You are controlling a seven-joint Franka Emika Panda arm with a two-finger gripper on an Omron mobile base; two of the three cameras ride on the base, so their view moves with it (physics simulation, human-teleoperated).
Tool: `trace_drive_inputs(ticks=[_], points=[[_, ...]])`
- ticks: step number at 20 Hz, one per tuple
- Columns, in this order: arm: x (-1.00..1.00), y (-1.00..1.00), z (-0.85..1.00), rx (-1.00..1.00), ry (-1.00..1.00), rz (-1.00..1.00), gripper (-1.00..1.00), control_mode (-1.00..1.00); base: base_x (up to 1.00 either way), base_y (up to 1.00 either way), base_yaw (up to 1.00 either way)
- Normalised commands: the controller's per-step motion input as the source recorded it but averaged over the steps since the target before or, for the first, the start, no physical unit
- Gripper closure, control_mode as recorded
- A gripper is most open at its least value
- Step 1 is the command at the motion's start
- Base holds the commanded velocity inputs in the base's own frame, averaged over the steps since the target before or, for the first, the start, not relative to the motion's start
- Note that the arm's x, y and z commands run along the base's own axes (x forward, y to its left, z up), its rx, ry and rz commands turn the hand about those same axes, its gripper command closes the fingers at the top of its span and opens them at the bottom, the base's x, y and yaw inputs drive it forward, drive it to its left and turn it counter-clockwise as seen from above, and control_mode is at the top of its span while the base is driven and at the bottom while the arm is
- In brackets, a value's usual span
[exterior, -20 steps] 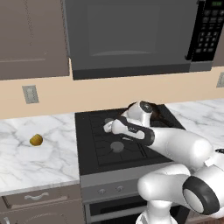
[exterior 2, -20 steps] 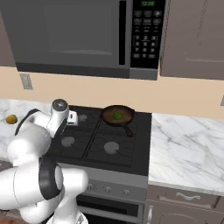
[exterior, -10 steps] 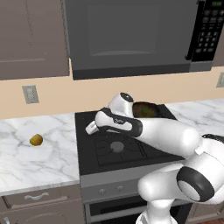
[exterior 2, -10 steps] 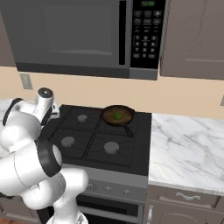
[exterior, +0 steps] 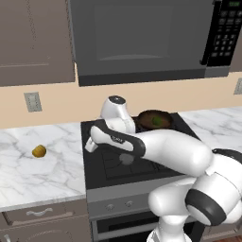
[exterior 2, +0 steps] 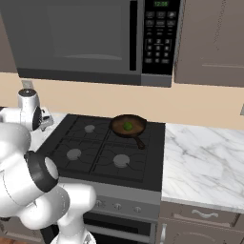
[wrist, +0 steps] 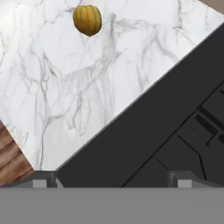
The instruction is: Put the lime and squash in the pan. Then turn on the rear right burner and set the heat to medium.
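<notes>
The yellow-orange squash [exterior: 38, 151] lies on the white marble counter left of the stove, and it sits near the top of the hand view [wrist: 87, 19]. My gripper [exterior: 90, 145] [exterior 2: 45, 117] [wrist: 111, 179] hangs over the stove's left edge, open with nothing between its fingers, still well short of the squash. The dark brown pan [exterior: 147, 116] [exterior 2: 135, 125] rests on the rear right burner, hiding its cap. Inside the pan lies the dark green lime [exterior: 156, 121] [exterior 2: 127, 126].
The black four-burner stove [exterior: 118, 170] [exterior 2: 95, 157] has a row of knobs [exterior 2: 116, 206] on its front panel. A microwave [exterior 2: 95, 38] hangs above it. Marble counter [exterior 2: 200, 162] runs on both sides, and a wall outlet [exterior: 32, 101] is behind the squash.
My arm has swung left from over the middle of the stove to its left edge, toward the squash. The gripper stayed open. The lime and pan have not moved.
</notes>
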Motion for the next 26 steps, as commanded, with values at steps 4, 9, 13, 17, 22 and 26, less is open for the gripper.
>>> trace_drive_inputs(ticks=[4, 9, 13, 17, 22, 26], points=[[0.05, 0.51, -0.01, -0.06, 0.0, 0.05, -1.0, -1.0, 0.0, 0.0, 0.0], [0.2, 0.51, 0.0, 0.0, 0.0, 0.0, -1.0, -1.0, 0.0, 0.0, 0.0], [0.14, 0.56, -0.13, 0.01, 0.0, 0.0, -1.0, -1.0, 0.0, 0.0, 0.0], [0.16, 0.67, -0.13, 0.0, 0.0, 0.0, -1.0, -1.0, 0.0, 0.0, 0.0], [0.34, 0.58, -0.07, 0.0, 0.0, 0.0, -1.0, -1.0, 0.0, 0.0, 0.0], [0.5, 0.46, -0.06, 0.0, 0.02, -0.05, -1.0, -1.0, 0.0, 0.0, 0.0]])
